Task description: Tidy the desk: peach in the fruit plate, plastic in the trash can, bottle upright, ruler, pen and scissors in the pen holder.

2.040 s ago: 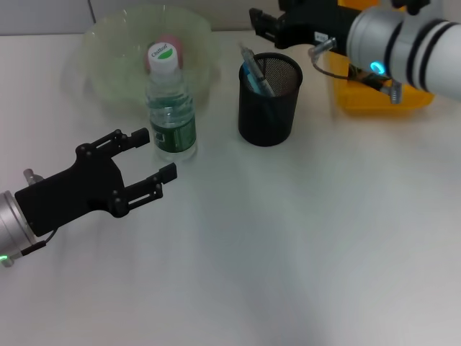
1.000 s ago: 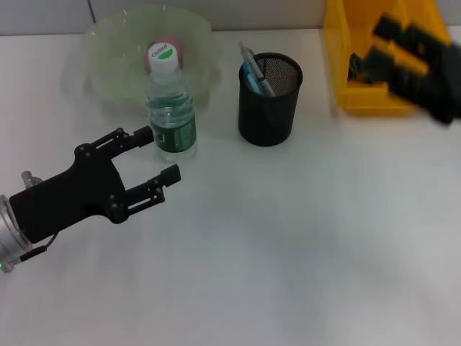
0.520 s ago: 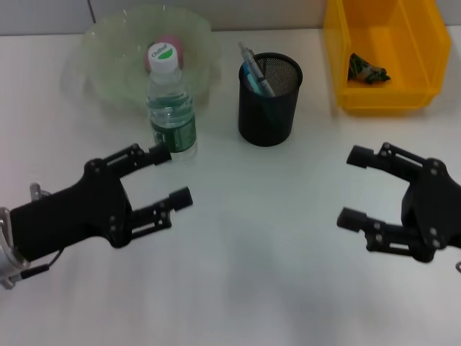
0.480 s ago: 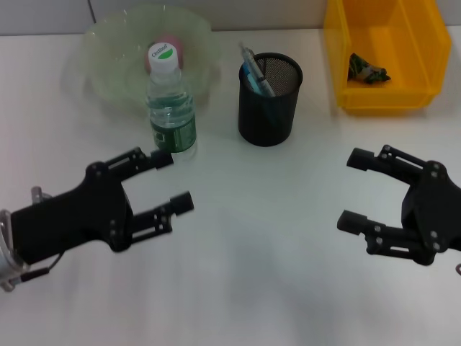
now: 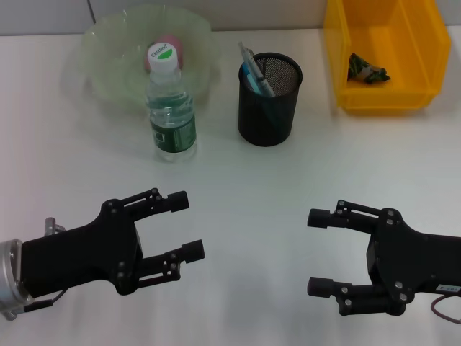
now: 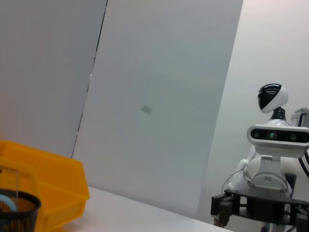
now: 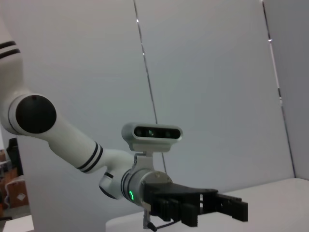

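One bottle [image 5: 171,108] upright, cap up

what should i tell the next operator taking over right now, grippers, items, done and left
Left gripper and right gripper: both open, empty, held well above the table.
Peach lies in the fruit plate.
Bottle stands upright in front of the plate.
Plastic scrap is in the yellow bin.
Pen holder holds blue-handled items; which ones is unclear.
Nothing loose on the desk; only check the holder's contents.
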Robot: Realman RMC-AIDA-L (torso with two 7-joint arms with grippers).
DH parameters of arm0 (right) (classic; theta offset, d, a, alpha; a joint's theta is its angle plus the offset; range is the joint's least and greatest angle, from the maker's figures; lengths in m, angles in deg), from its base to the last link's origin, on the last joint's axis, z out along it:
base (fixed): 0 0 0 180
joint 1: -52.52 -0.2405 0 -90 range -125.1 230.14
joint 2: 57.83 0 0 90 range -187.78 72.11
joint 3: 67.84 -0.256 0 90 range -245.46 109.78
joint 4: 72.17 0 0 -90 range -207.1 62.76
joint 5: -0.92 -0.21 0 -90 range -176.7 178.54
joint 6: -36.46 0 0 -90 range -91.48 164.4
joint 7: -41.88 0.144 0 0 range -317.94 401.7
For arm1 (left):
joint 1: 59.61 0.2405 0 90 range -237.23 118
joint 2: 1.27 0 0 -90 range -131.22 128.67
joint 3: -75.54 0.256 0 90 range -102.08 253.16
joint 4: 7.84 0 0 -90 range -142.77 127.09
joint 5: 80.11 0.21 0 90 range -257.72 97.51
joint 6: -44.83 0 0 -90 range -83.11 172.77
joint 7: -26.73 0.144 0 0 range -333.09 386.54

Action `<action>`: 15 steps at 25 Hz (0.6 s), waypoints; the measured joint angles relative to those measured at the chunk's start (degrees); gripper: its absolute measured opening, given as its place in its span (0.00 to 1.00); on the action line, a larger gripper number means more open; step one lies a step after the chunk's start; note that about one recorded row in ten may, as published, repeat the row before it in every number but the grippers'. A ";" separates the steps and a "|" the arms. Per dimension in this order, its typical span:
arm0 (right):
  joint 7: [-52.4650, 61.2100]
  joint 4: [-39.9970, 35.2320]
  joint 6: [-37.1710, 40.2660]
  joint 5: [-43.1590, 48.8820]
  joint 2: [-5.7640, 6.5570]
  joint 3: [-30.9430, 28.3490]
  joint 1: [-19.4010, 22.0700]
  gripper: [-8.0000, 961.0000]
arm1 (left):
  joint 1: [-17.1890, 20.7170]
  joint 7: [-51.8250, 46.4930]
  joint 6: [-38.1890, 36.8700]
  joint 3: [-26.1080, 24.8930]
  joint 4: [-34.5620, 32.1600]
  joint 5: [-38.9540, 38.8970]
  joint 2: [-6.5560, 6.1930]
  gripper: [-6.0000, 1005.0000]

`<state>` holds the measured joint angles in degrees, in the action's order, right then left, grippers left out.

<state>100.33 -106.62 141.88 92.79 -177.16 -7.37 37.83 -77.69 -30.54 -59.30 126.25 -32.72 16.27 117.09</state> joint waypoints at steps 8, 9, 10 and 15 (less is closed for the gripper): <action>-0.03 -0.04 0.69 0.08 0.02 0.00 -0.55 0.88 | 1.39 0.00 -0.02 0.00 -0.10 0.24 -0.15 0.75; -0.04 -0.03 0.70 0.08 0.01 0.00 -0.65 0.88 | 1.39 -0.01 -0.02 0.00 -0.11 0.26 -0.15 0.75; -0.04 0.00 0.71 0.08 0.00 0.00 -0.78 0.88 | 1.39 -0.01 -0.02 0.00 -0.11 0.26 -0.15 0.75; -0.07 0.23 0.81 0.11 -0.12 0.00 -1.31 0.88 | 1.05 -0.02 -0.02 0.04 0.08 0.39 -0.06 0.75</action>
<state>100.26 -106.39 142.68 92.90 -177.28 -7.37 36.52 -76.64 -30.57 -59.32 126.28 -32.64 16.67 117.03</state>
